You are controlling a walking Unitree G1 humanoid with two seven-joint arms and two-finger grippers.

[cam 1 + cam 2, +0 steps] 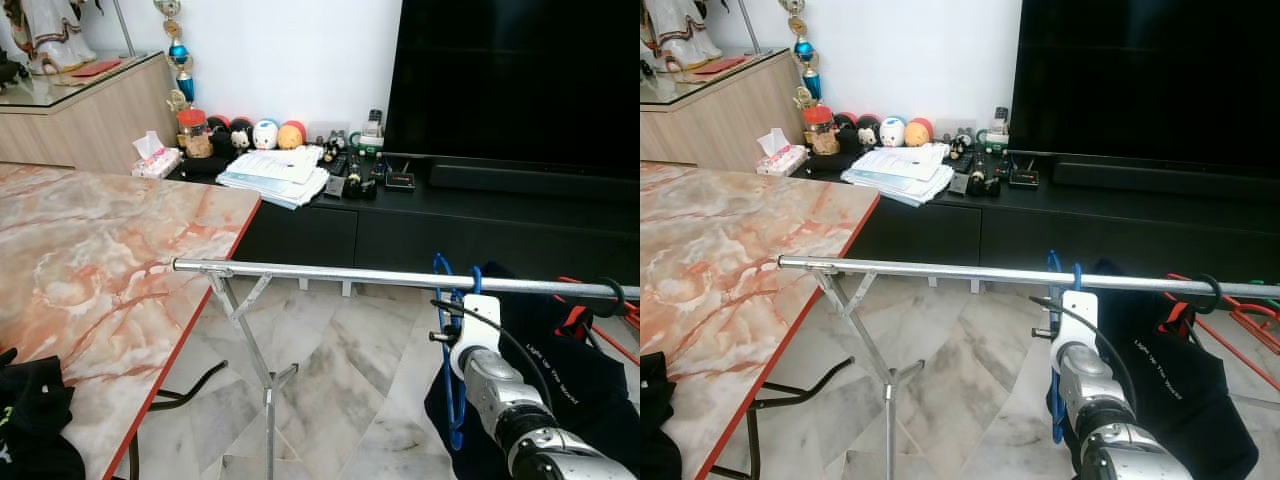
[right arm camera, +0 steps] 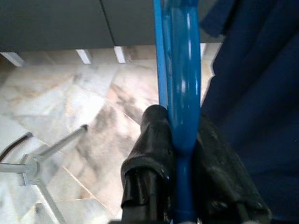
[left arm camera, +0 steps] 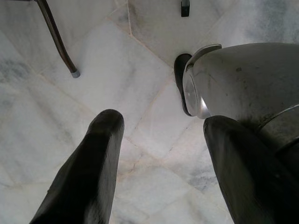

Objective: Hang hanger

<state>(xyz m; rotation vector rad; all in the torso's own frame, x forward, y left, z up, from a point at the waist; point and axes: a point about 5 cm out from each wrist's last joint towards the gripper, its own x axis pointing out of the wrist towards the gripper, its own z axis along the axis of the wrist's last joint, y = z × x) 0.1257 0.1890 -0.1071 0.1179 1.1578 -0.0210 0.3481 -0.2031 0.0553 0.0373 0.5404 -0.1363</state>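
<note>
Blue hanger (image 2: 183, 93) in right gripper (image 2: 180, 140), on rail (image 1: 340, 274)

home living room | television (image 1: 520, 80) | marble table (image 1: 90, 250) | sideboard (image 1: 90, 120)

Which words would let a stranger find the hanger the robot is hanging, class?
Find the silver rail running across the room before the black TV cabinet. Toward its right end, the blue hanger hooks over it, pinched in the right claw. It is blue; the neighbouring hangers are red and black.
</note>
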